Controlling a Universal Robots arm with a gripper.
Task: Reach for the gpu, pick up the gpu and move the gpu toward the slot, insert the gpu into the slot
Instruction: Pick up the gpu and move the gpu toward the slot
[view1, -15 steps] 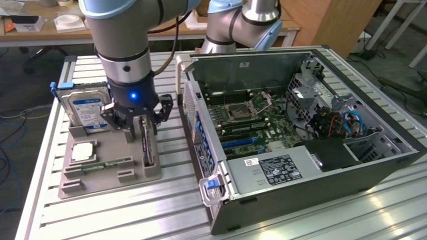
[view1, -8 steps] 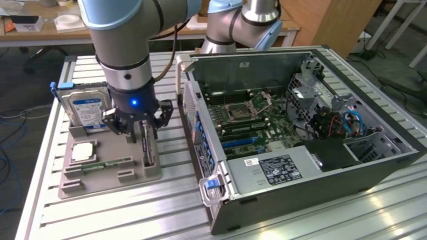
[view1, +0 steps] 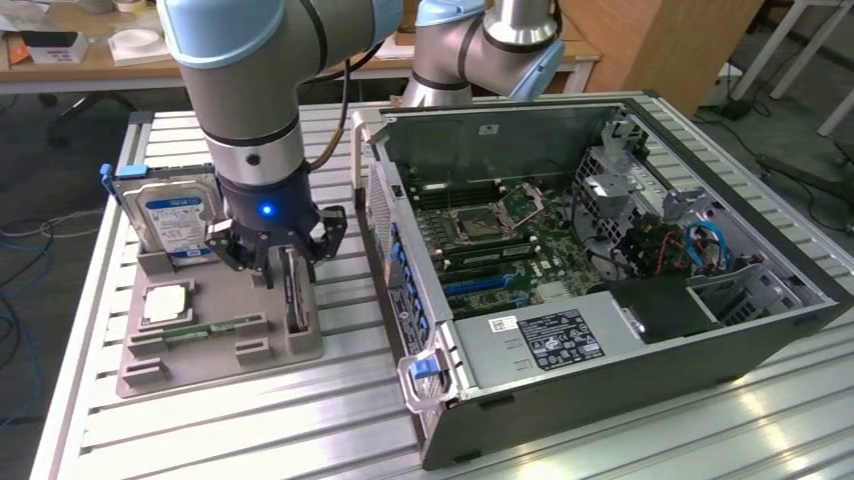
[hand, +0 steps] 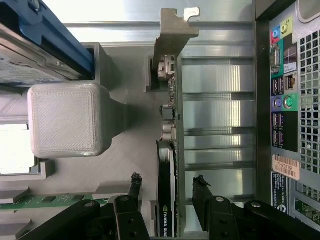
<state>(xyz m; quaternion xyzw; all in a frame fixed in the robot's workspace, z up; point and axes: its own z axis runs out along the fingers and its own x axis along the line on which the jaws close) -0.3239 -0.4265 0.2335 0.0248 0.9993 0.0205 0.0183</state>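
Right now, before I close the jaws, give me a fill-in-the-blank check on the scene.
The gripper has its jaws ____, one on each side of the gpu.
The hard drive wears a ____ label.
The computer case lies to the exterior view's ____ of the grey holder.
Missing words: open; blue; right.

High exterior overview, angled down — wrist view close above shared gpu (view1: 295, 300) (hand: 166, 190)

Black-shrouded gpu (hand: 166, 200), standing on edge in grey holder (view1: 214, 352)
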